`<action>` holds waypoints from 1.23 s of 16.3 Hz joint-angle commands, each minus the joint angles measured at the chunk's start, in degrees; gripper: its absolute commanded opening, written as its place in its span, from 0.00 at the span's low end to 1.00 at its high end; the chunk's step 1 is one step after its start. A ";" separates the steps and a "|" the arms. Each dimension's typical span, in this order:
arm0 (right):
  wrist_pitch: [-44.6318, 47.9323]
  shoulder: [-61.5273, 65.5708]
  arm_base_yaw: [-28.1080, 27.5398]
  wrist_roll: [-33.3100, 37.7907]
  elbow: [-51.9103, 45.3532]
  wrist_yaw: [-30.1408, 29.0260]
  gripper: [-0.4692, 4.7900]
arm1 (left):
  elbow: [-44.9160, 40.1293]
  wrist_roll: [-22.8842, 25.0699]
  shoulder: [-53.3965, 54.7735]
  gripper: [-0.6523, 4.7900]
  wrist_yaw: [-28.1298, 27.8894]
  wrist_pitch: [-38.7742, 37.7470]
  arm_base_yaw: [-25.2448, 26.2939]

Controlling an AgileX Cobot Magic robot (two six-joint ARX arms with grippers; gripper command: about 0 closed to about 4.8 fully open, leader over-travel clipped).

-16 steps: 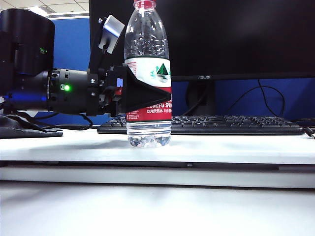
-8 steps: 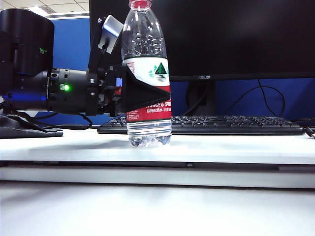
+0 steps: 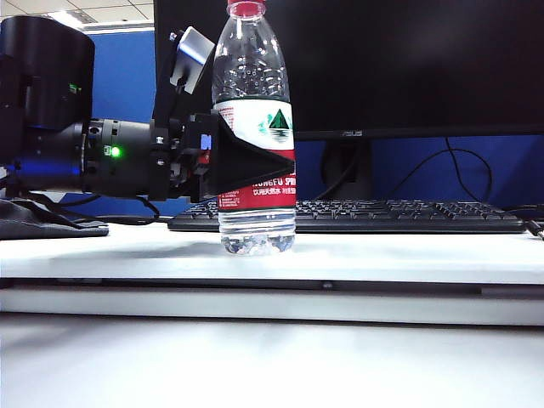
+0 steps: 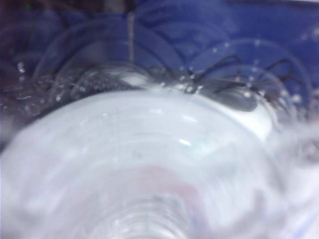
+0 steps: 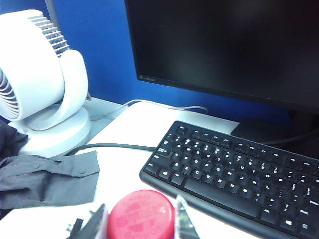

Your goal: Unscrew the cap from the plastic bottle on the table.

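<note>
The clear plastic bottle (image 3: 253, 76) with its red and white label stands upright on the white table (image 3: 382, 255). My left gripper (image 3: 276, 161) reaches in from the left and is shut on the bottle at label height, one black finger across the front. In the left wrist view the bottle (image 4: 149, 164) fills the picture, blurred. The red cap (image 3: 247, 9) sits on top. In the right wrist view the cap (image 5: 141, 216) lies between my right gripper's (image 5: 142, 221) fingers (image 5: 99, 223), which press on both its sides. The right gripper is out of the exterior view.
A black keyboard (image 3: 382, 214) lies right behind the bottle under a dark monitor (image 3: 382, 59). A white fan (image 5: 35, 84) and a grey cloth (image 5: 45, 179) sit off to the side, with a cable (image 5: 114, 146) running across the table.
The bottle's top swayed slightly left and came partly back. The left arm and its grip have stayed where they were.
</note>
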 commanded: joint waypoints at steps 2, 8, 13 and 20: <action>-7.43 -1.40 -1.18 0.42 -0.07 -2.10 0.28 | -0.33 0.28 0.31 0.63 0.63 -3.54 -0.11; -13.75 -3.04 -8.63 -2.36 -0.07 -21.64 0.28 | -0.33 0.57 0.31 0.63 0.63 -3.54 -0.11; -19.15 -5.31 -13.81 -6.88 -0.07 -33.70 0.28 | -0.33 1.42 0.31 0.63 0.63 -3.58 -0.11; -24.09 -6.19 -22.97 -11.37 -0.07 -55.89 0.28 | -0.33 1.42 0.31 0.63 0.63 -3.58 -0.11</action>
